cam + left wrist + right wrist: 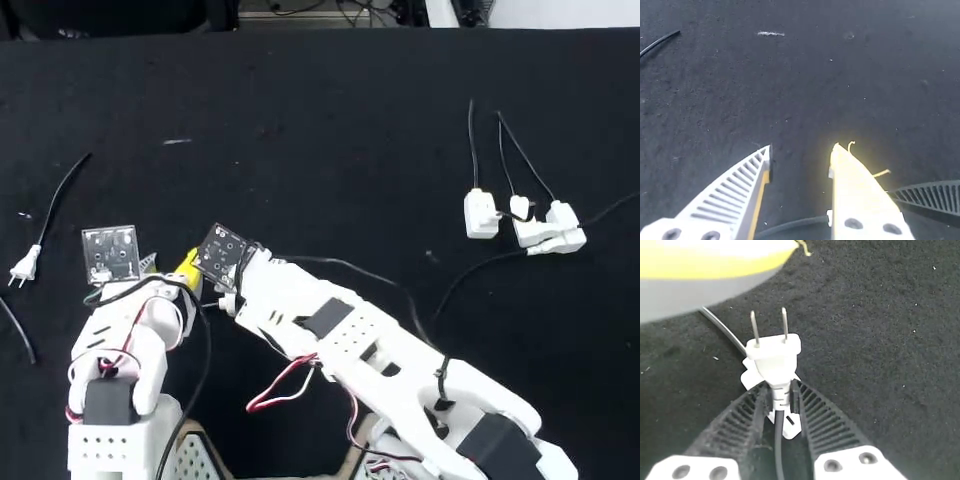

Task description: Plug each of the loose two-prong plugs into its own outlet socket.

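Right fingers (735, 420) around plug (775, 352) neck

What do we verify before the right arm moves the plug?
1. Grip: right jaws shut on white plug at its cord end: ok.
2. Prongs straight, clear of the jaws: ok.
3. Space ahead: left arm's yellow finger close before the prongs: not ok.
4. Left jaws open, empty: ok.
5. Free slot in outlet sockets across the table: cannot tell.
6. Other loose plug by the table's left edge, unplugged: not ok.
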